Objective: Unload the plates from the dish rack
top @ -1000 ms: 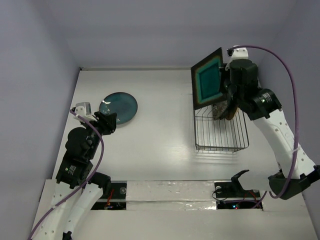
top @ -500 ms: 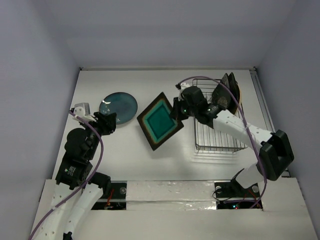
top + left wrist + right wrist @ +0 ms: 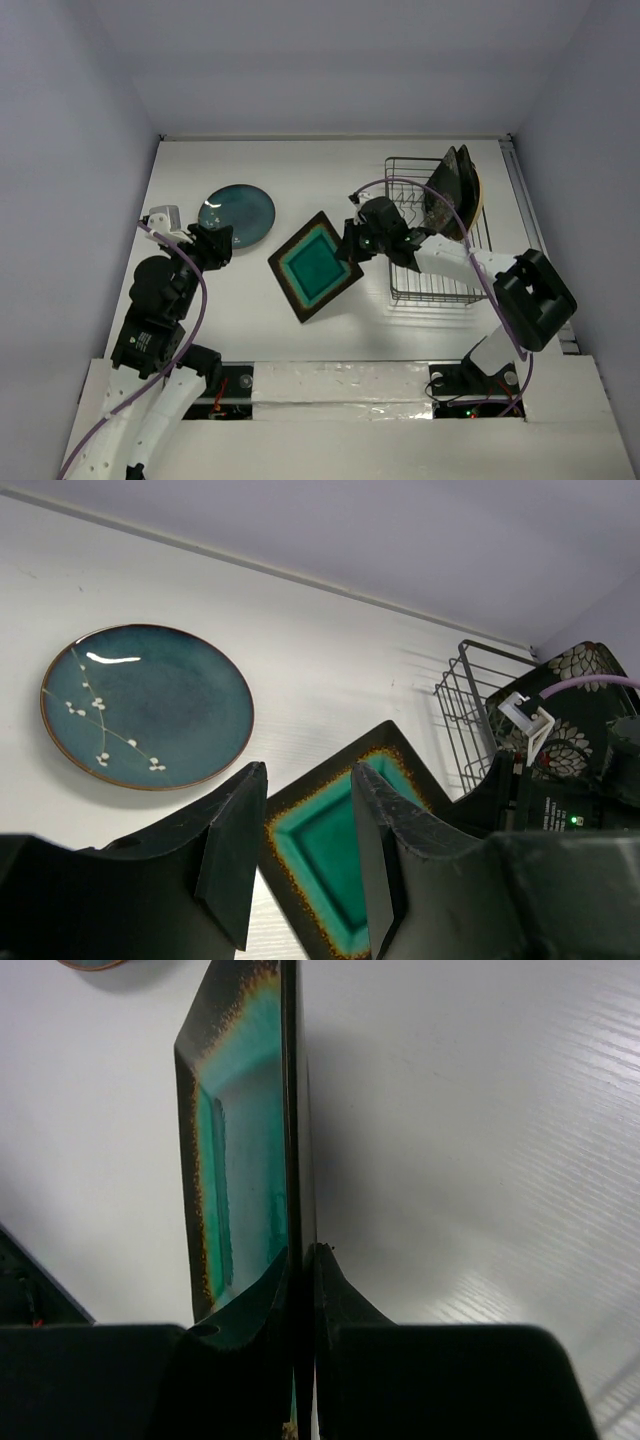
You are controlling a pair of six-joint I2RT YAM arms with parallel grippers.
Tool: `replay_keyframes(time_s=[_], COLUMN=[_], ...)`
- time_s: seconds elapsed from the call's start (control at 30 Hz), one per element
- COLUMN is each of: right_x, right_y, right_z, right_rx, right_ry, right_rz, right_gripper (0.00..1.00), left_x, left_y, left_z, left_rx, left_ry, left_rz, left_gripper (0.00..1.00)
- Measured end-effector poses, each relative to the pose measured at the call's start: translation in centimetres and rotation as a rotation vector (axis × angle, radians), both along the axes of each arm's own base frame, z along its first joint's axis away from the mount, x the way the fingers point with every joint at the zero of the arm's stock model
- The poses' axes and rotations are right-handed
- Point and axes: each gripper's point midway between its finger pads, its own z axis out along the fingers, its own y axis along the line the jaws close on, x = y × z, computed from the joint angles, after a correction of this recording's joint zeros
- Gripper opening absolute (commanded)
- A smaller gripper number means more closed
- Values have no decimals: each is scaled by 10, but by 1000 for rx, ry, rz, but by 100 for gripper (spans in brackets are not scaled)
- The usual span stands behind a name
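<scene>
Right claw (image 3: 352, 243): jaws shut down to a thin gap and pinching the square plate (image 3: 314, 266) by the rim midway along its rack-side edge. In the right wrist view the fingers (image 3: 268, 1295) sat one on each face of the rim and the plate showed edge-on. The plate was out of the rack (image 3: 440, 297) and over the counter (image 3: 300, 170), between the rack and the round plate (image 3: 237, 215). Its teal face was up and it was tilted. Whether its low corner touched the counter could not be told.

Left claw (image 3: 310, 775): jaws wide apart, holding nothing, just beside the near edge of the round plate, which lay flat on the counter.

In the rack: the floral plate (image 3: 570, 670) stood upright at the far end, with the tan plate (image 3: 476, 192) close behind it.

Judgement on step: the second of four plates was being placed. One was down, one was in the claw and two were left in the rack.

Judgement on next move: lower the wrist and level the plate until it lies flat, well clear of the round plate. Open the jaws only once the underside bears on the counter, since a release at this tilt would probably let the plate slap down or skid. Draw the claw back along the rim, then reach to the rack's far end for the floral plate.
</scene>
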Motion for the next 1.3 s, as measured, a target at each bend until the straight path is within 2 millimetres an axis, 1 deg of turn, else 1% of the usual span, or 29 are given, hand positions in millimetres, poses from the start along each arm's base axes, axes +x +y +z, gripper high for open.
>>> replay_keyframes(time_s=[0.1,0.13,0.2,0.23,0.3,0.33,0.4,0.5,0.57,0.63,0.7,0.73,0.83,0.87,0.93,0.97,1.0,1.03,1.07,1.1,1.13,1.2,1.27,1.3], right_x=[3,4,7,7,9,10,13,12,7,4,3,3,4,5,6,8,8,10,13,17,20,29,36,40], right_y=[2,1,-1,-2,-6,-9,-15,-27,-32,-34,-34,-34,-32,-32,-30,-27,-27,-26,-26,-26,-27,-38,-55,-66], right_z=[-4,-5,-7,-8,-13,-17,-28,-52,-66,-74,-76,-76,-70,-65,-50,-32,-28,-12,6,22,41,80,114,127], right_rx=[14,13,6,4,-17,-37,-81,-160,-202,-222,-231,-235,-247,-251,-249,-231,-225,-209,-195,-180,-163,-144,-139,-146], right_ry=[-7,-11,-19,-19,-21,-24,-19,18,51,66,71,68,50,40,12,-16,-22,-50,-87,-117,-159,-244,-318,-348], right_rz=[-13,-20,-39,-47,-67,-74,-96,-113,-110,-107,-104,-106,-110,-113,-112,-111,-110,-114,-117,-133,-149,-213,-287,-328], right_gripper=[5,10,15,21,27,35,42,46,51,55,58,63,70,70,69,63,63,43,29,11,0,0,0,0], left_x=[0,0,0,0,0,0,1,1,2,2,2,2,1,1,1,1,1,1,1,1,1,1,1,1], left_y=[0,0,0,0,-1,-1,-1,-2,-2,-3,-3,-3,-4,-4,-4,-4,-4,-4,-4,-4,-4,-4,-4,-4], left_z=[-1,-1,-1,-1,-1,-1,-1,-3,-3,-3,-3,-3,-3,-3,-3,-3,-3,-3,-3,-3,-3,-3,-3,-3], left_rx=[1,0,-2,-2,-2,-2,-2,0,1,0,0,0,0,0,0,0,0,0,0,0,0,0,0,0], left_ry=[2,2,3,3,3,3,5,11,13,14,14,14,14,14,14,14,14,14,14,14,14,14,14,14], left_rz=[0,-1,0,-1,-1,-2,-4,-7,-8,-11,-12,-13,-15,-16,-16,-16,-16,-16,-16,-16,-16,-15,-16,-16], left_gripper=[37,37,37,37,37,37,37,37,37,37,37,37,37,37,37,37,37,37,38,38,38,38,39,39])
